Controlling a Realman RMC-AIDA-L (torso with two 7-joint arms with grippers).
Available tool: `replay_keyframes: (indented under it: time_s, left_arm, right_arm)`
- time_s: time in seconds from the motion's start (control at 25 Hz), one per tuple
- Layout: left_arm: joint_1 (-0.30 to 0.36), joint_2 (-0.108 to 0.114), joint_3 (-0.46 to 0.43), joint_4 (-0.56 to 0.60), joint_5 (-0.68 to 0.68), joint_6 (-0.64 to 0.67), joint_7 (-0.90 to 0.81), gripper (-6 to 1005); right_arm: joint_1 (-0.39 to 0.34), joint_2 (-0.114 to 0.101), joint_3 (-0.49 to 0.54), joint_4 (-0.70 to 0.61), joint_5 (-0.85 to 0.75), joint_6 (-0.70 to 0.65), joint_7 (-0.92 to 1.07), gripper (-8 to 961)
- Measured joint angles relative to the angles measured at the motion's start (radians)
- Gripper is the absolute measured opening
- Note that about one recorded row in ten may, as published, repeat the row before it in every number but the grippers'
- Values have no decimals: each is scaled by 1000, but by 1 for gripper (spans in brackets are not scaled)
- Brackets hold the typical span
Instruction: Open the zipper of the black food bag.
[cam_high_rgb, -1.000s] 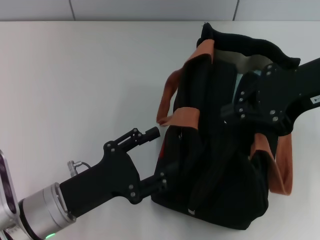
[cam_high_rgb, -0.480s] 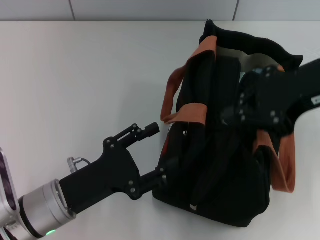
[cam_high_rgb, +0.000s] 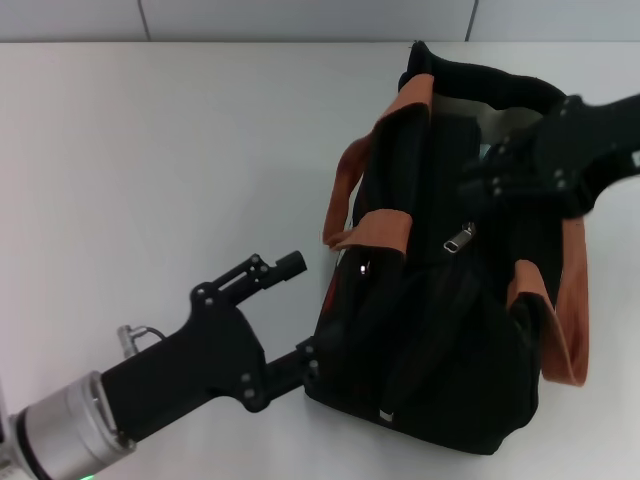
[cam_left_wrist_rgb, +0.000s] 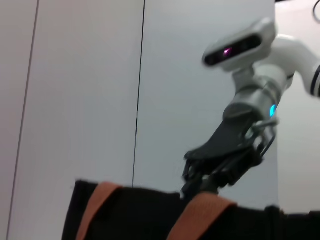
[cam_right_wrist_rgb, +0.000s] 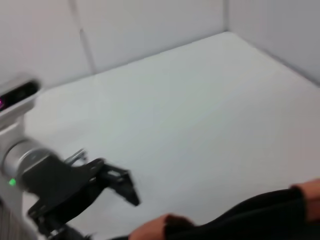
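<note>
Risk: bag slides or pull slips before the zipper runs further

Bag sits right of centre on the white table (cam_high_rgb: 150, 150); the black food bag (cam_high_rgb: 440, 370) stands upright, mouth gaping at its far end, where pale lining shows. Two orange-brown straps (cam_high_rgb: 385, 228) hang over its sides. The zipper (cam_high_rgb: 425, 330) runs along the top, closed on the near stretch by the look of it. Silver pull tab (cam_high_rgb: 459, 238) dangles free about midway along, nothing holding it.

Left gripper (cam_high_rgb: 298, 312) is at the bag's near-left lower corner, fingers spread wide. One finger points clear of the bag toward the strap, the other touches or nearly touches the fabric; cannot tell if it actually pins anything. Right gripper (cam_high_rgb: 500, 180) hovers over the open far part, just beyond the tab. Its fingers are nearly closed, just starting to open.

Likely failures:
- Bag is soft and not clamped, so a tug on the tab probably drags or tips the whole bag.
- Tab is small and loose, so a pinch may miss or grab fabric or a strap instead.
- Slack track may buckle and jam the slider.
</note>
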Motion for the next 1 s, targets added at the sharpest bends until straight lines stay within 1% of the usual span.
replay_keyframes:
  time_s: [0.04,0.08,0.12,0.2,0.24,0.28,0.32,0.36,0.48,0.56,0.64,0.68,0.72,0.76,0.84,0.88,0.92,1.0]
  left_arm:
    - [6,0,0,15,0,8,-3,722]
    - [13,1,-1,27,0,16,-6,722]
    - [20,3,-4,46,-1,27,-11,722]
    - [29,6,-8,67,-4,37,-12,722]
    - [33,7,-12,85,-5,42,-12,722]
    - [45,9,-28,140,-8,49,-21,722]
    - [45,9,-28,140,-8,49,-21,723]
    - [49,9,-40,173,-8,48,-36,723]
    - [40,10,-85,264,-9,16,-105,723]
    - [10,9,-116,296,-9,-20,-143,723]
    - [-38,8,-156,311,-9,-65,-179,723]
    - [-93,7,-199,313,-9,-107,-220,723]
    - [-93,7,-199,313,-9,-107,-220,723]
    - [-117,6,-212,313,-9,-126,-236,723]
    - [-166,4,-219,311,-9,-180,-250,723]
    - [-187,3,-219,311,-8,-208,-252,723]
    - [-206,3,-217,309,-6,-237,-252,723]
    - [-220,2,-210,306,-3,-264,-252,723]
  right_arm:
    - [4,-1,22,9,0,-1,14,163]
    - [4,-2,79,21,4,-7,35,192]
    - [4,-2,79,21,4,-7,35,221]
    - [-19,0,143,27,31,-20,40,278]
    - [-36,2,175,29,58,-23,34,278]
    - [-76,3,224,35,118,-29,22,278]
    - [-101,2,244,37,148,-30,18,278]
    - [-101,2,244,37,148,-30,18,277]
    - [-179,0,263,39,208,-33,-10,277]
    - [-244,6,264,41,238,-33,-55,277]
    - [-303,13,264,61,266,-33,-105,276]
    - [-328,14,265,75,281,-32,-126,276]
    - [-355,15,266,106,301,-27,-154,276]
    - [-375,15,271,134,315,-22,-174,274]
    - [-403,15,296,195,331,-11,-221,270]
    - [-412,13,334,271,331,0,-266,268]
    - [-412,13,334,271,331,0,-266,266]
    - [-404,10,360,342,318,14,-303,262]
